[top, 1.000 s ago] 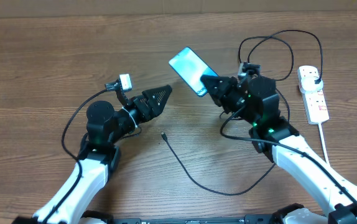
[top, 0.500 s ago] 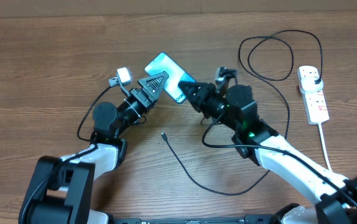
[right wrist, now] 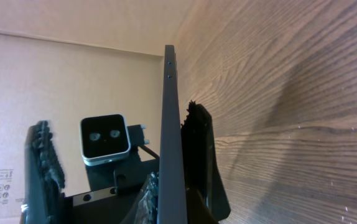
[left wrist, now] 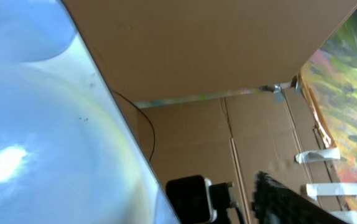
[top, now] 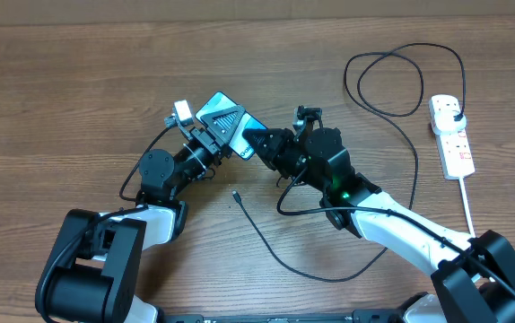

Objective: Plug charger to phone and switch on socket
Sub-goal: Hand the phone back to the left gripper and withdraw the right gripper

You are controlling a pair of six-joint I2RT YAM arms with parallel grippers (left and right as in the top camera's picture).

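Phone [left wrist: 41, 124] farther left, apparently aloft.

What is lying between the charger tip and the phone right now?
Nothing visible: only bare table separates the charger tip from the phone. The right tool grips the phone, with the left tool open around it.

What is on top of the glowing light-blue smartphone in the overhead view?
A black ribbed finger of the left gripper lies across the smartphone screen, hiding much of it. The right gripper clamps the phone's other end. What is beneath the phone cannot be seen.
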